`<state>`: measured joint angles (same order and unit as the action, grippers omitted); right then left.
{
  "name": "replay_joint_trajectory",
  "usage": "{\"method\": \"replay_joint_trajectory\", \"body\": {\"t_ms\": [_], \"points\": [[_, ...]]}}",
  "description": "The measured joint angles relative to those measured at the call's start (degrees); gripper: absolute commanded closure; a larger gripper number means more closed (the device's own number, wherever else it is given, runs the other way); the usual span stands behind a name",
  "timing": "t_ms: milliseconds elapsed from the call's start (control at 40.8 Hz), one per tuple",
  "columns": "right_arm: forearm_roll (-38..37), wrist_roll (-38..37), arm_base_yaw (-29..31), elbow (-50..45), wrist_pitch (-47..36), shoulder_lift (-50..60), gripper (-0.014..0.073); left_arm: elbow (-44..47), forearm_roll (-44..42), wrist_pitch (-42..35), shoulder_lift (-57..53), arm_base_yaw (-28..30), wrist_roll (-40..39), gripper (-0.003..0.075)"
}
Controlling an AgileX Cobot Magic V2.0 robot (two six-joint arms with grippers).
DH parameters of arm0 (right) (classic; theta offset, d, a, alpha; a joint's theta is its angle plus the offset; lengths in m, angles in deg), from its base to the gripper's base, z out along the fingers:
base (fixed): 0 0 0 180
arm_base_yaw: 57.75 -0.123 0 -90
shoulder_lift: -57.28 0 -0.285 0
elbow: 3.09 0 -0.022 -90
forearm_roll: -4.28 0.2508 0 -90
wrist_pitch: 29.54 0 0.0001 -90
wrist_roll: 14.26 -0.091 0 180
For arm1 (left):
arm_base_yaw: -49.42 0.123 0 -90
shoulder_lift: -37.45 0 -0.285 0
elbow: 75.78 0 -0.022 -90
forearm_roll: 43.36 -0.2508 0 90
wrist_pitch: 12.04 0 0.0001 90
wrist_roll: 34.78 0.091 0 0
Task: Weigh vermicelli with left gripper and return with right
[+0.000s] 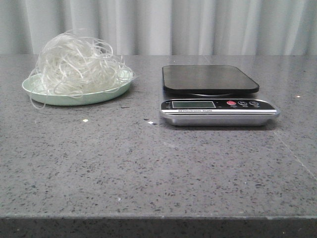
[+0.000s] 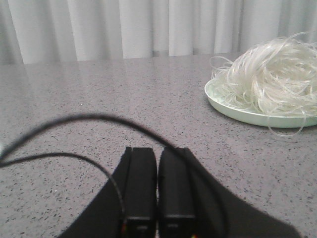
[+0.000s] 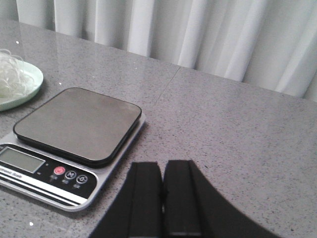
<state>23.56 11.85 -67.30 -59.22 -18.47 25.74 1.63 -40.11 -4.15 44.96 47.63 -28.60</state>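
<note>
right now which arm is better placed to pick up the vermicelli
Left. The vermicelli sits on the plate on the table's left, and shows near the left tool in its wrist view. The right tool is over by the scale. Both tools are shut and empty.

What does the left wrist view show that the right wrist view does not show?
Only the left wrist view shows most of the vermicelli heap, the shut left gripper and a black cable. Only the right wrist view shows the scale, nothing on its platform, and the shut right gripper. Both show the green plate, the grey table and the curtain.
</note>
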Motion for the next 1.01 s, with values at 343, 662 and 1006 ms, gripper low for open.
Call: {"method": "replay_joint_trajectory", "body": {"t_ms": [343, 662, 1006], "points": [[-6.6, -11.7, 3.7, -0.1, 0.5, 0.4, 0.0442, 0.0, 0.0, 0.0, 0.0, 0.0, 0.0, 0.0583], [-8.8, -16.8, 10.0, -6.3, 0.5, 10.5, 0.0442, 0.0, 0.0, 0.0, 0.0, 0.0, 0.0, 0.0583], [-13.7, -29.6, 10.7, -21.7, -4.0, 24.1, 0.0442, 0.0, 0.0, 0.0, 0.0, 0.0, 0.0, 0.0583]]}}
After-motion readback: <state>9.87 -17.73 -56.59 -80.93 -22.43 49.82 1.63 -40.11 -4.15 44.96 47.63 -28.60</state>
